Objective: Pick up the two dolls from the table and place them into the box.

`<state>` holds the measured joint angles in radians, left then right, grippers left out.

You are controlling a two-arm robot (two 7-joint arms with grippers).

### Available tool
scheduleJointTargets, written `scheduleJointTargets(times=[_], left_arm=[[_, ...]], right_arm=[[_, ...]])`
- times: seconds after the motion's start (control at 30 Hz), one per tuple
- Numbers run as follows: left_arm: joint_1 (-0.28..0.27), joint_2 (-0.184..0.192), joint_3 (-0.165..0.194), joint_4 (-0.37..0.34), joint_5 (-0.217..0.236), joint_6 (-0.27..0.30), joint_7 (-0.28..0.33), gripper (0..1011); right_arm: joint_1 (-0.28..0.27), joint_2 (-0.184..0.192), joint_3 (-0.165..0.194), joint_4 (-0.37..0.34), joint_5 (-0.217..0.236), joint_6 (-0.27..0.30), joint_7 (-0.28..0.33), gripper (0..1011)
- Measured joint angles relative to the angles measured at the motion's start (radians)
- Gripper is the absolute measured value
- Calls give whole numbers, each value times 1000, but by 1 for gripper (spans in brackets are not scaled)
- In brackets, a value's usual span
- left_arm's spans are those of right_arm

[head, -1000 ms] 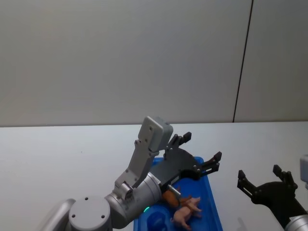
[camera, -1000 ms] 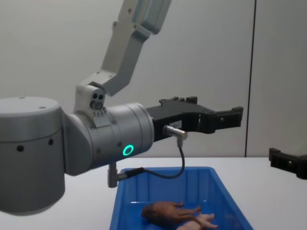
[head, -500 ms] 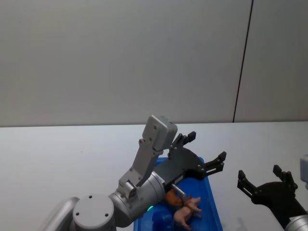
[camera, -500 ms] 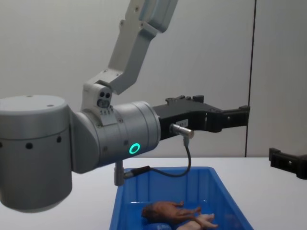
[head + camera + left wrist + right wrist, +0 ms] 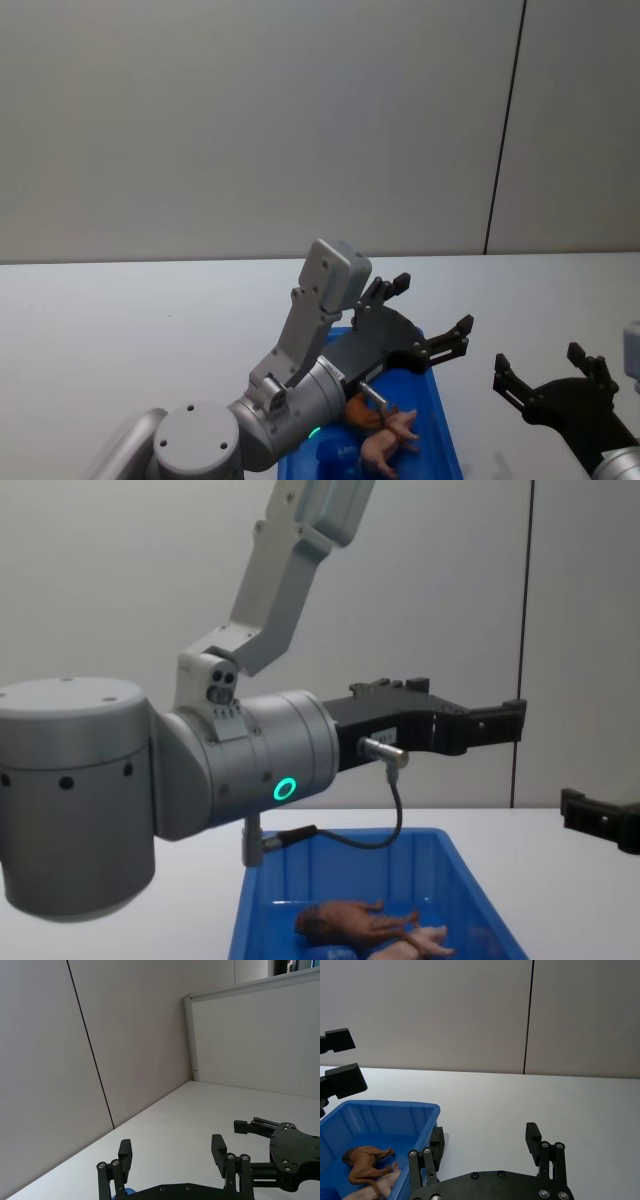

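In the box (image 5: 470, 875), both dolls (image 5: 345, 920)

Head view down, chest view level and close, both on the box (image 5: 440, 440)

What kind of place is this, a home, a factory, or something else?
Probably a lab or office test room, not a home: a plain white table, bare grey wall panels with a dark seam, and a low partition. A blue box holds two toy dolls.
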<state>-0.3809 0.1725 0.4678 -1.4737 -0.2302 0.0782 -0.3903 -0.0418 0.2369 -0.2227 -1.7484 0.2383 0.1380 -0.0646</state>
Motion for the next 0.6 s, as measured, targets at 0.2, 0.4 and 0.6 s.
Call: scheduleJointTargets(times=[0.2,0.4,0.6], left_arm=[[-1,0,0,1,0,0,-1,1001],[-1,-1,0,1,0,0,-1,1001],[-1,-1,0,2,0,0,-2,1001]], right_arm=[[0,0,0,0,0,0,0,1001],[0,0,0,0,0,0,0,1001],[0,0,0,0,0,0,0,1001]])
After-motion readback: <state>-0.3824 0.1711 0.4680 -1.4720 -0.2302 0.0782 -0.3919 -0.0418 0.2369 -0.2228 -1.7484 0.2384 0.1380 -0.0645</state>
